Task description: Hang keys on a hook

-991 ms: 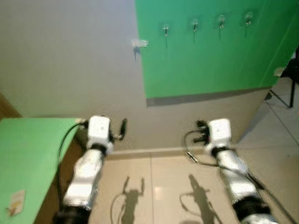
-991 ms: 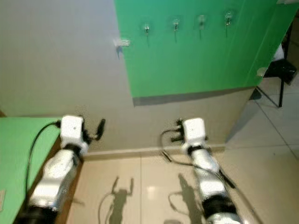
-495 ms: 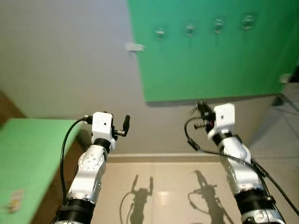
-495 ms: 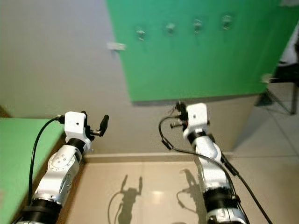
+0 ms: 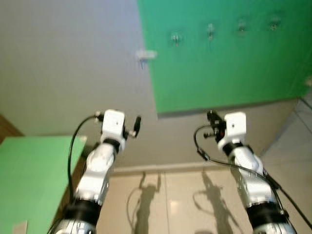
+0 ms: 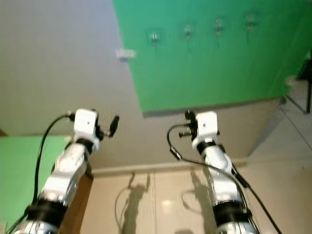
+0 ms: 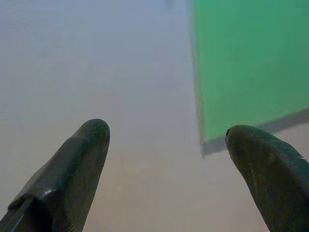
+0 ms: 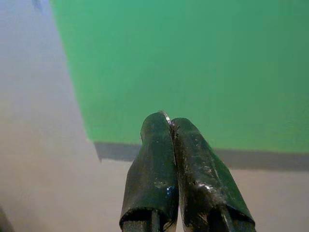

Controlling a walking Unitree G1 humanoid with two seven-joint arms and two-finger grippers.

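Green covers the counter [image 5: 29, 170] at the lower left of the head view, its surface running up to a grey wall [image 5: 73, 63] that takes up the left half of the frame. Just right of the counter the left gripper [image 5: 137, 125] rises on its silver arm, and the left wrist view shows its two black fingers [image 7: 72, 169] spread wide apart with nothing between them, grey wall and the panel's edge beyond. Higher up, a small white fitting [image 5: 146, 54] sits on the wall just left of a large green panel [image 5: 229, 63] that fills the upper right of the frame. Four hooks [image 5: 175, 38] run in a row across the top of that panel, blurred. Below the panel, in the right centre of the frame, the right gripper [image 5: 211, 117] is raised in front of the wall with a black cable [image 5: 204, 153] looping beside its arm. In the right wrist view its fingers [image 8: 154, 159] are pressed together, and a thin curved sliver of metal, apparently the ring of the keys [image 8: 166, 116], shows at their tips; the rest of the keys cannot be made out. Pale floor tiles [image 5: 170, 204] with the arms' shadows fill the bottom of the frame.
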